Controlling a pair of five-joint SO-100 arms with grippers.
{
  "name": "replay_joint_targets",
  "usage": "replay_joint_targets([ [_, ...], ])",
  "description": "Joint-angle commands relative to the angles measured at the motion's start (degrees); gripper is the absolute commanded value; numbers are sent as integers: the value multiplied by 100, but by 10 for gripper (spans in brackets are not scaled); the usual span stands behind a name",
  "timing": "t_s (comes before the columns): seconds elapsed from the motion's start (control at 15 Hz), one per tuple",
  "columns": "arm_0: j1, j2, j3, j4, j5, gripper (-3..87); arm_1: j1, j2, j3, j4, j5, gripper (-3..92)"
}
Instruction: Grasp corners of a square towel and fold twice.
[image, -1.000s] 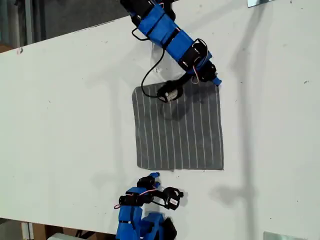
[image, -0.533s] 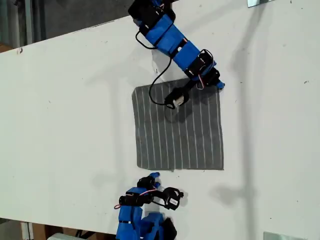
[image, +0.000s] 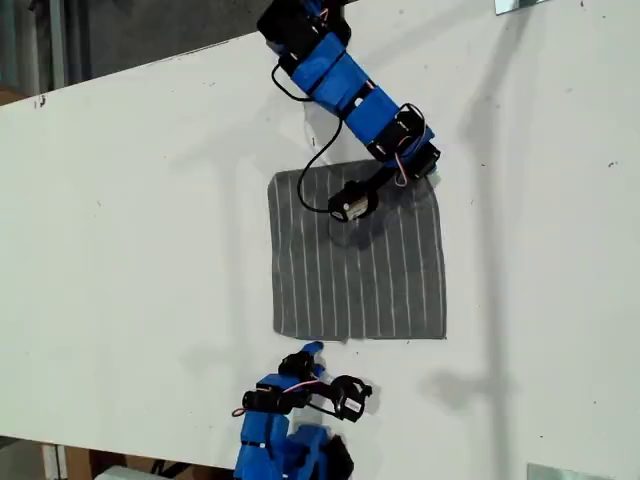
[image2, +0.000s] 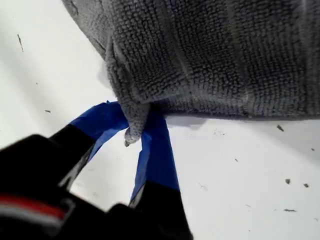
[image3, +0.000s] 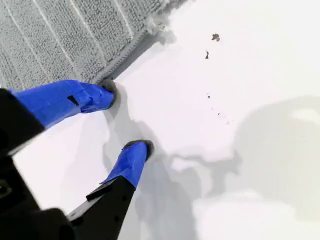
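Observation:
The grey striped towel (image: 360, 270) lies flat on the white table (image: 130, 220), in the middle of the exterior view. My first gripper (image: 431, 168) is at its far corner on the exterior view's right. In the first wrist view that gripper (image2: 135, 122) is shut on the pinched corner (image2: 131, 117), and the towel (image2: 210, 55) rises slightly from the table there. My second gripper (image: 308, 354) is at the near edge, close to the near corner on the exterior view's left. It (image3: 125, 120) stands open, one fingertip (image3: 106, 95) touching the towel's (image3: 55, 35) hem beside the corner (image3: 159, 22).
A black cable and a small black-and-white part (image: 350, 203) of the first arm hang over the towel's far half. Metal pieces show at the exterior view's top right (image: 520, 5) and bottom right (image: 565, 472). The table's far edge runs along the exterior view's upper left.
The first arm swung towards the exterior view's right along the towel's far edge, and the corner there is now bunched up in its jaws. The second arm barely shifted.

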Motion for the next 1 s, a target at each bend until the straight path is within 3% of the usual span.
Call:
replay_joint_targets([
  [0.0, 853, -404, -1248, 668, -589, 201, 123, -44, -35, 53, -18, -1],
  [0.2, 2197, -2637, -4772, 2470, -1055, 242, 141, -105, -53, 79, 18, -1],
  [0.4, 3006, -4263, -7075, 3129, -1310, 269, 114, -185, -53, 70, 44, -1],
  [0.93, 4096, -5150, -8437, 3155, -1547, 272, 158, -316, -97, 97, 53, -1],
])
